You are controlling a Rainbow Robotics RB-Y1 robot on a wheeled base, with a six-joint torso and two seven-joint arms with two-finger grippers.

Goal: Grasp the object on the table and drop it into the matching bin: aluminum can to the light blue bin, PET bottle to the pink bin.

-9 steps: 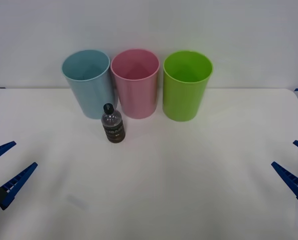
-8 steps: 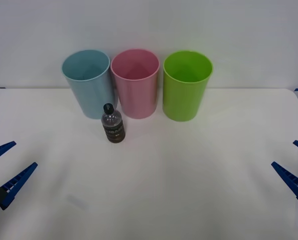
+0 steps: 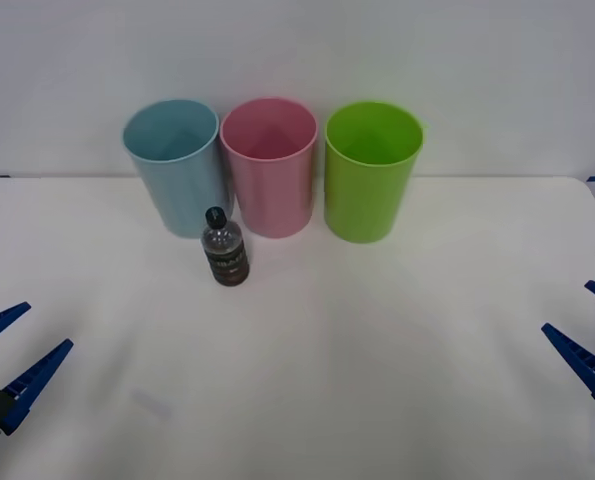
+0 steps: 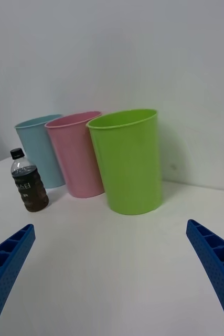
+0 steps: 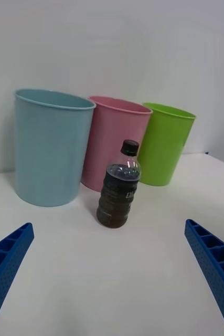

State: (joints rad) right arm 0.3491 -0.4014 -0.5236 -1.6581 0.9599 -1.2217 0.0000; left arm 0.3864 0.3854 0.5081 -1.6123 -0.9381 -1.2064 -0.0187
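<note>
A bare lab or test bench is being shown: a plain white table [image 3: 377, 350] is being backed by a blank pale wall [image 3: 297, 50], with three coloured bins [image 3: 273, 165] being lined up along it.

Count on the white desk [image 3: 377, 360]: three tall round tapered plastic bins, namely one light blue [image 3: 177, 165], one pink [image 3: 272, 165], one bright green [image 3: 370, 170]. One small clear plastic bottle [image 3: 225, 250], black cap.
</note>
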